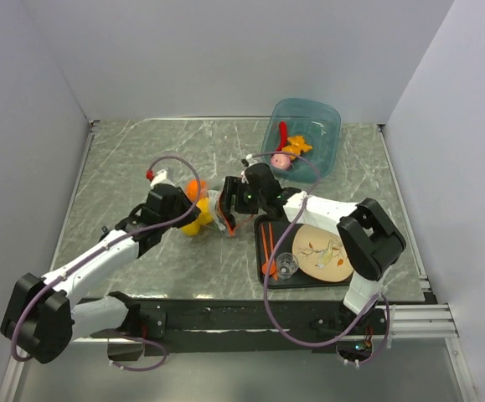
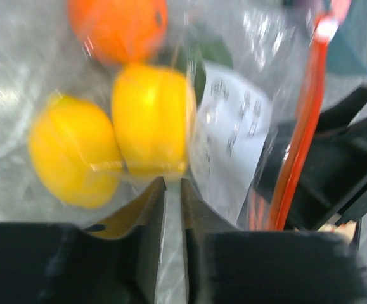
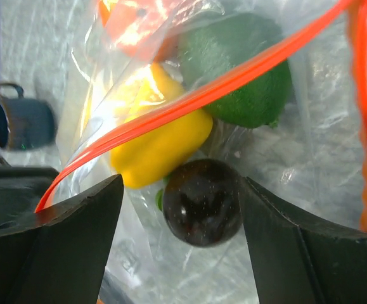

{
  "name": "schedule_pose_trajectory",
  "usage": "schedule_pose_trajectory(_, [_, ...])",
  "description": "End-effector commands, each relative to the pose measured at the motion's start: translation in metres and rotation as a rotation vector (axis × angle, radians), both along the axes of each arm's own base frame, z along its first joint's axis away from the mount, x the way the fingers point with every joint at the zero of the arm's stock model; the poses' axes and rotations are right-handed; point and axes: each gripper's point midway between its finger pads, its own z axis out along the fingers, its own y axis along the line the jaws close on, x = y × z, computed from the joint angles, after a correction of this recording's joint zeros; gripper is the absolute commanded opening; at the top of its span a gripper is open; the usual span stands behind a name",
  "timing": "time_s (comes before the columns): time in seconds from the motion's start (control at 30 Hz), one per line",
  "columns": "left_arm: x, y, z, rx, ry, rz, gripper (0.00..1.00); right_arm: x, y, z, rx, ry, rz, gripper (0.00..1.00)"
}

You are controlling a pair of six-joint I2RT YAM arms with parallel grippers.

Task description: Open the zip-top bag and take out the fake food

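The clear zip-top bag [image 1: 208,214] lies mid-table between my two grippers. Its orange-red zip strip [image 3: 234,77] is parted, so the mouth stands open. Inside are fake foods: a yellow pepper [image 3: 161,142], a green piece [image 3: 243,63], an orange piece [image 2: 116,25], a yellow lemon [image 2: 72,152] and a dark round piece [image 3: 202,202]. My left gripper [image 2: 172,181] is closing on a fold of the bag's plastic [image 2: 234,126], just below the yellow pieces. My right gripper [image 3: 182,181] is open at the bag's mouth, its jaws facing the dark round piece.
A translucent blue tub [image 1: 326,126] at the back right holds red, pink and yellow toy pieces. A black tray [image 1: 263,272] at the front right carries a plate, a small clear cup [image 1: 286,265] and orange sticks [image 1: 266,243]. A blue mug [image 3: 18,123] stands beyond the bag.
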Motion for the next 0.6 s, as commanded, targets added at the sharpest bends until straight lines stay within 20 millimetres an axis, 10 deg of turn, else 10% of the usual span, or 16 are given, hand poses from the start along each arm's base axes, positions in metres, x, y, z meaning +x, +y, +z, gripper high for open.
schedule_pose_trajectory(0.0, [-0.014, -0.022, -0.022, -0.055, 0.066, -0.064, 0.13, -0.014, -0.001, -0.001, -0.050, -0.017, 0.100, 0.80])
schedule_pose_trajectory(0.57, [-0.003, -0.030, -0.076, -0.008, 0.161, -0.045, 0.01, -0.023, 0.016, -0.032, -0.286, -0.068, 0.191, 0.80])
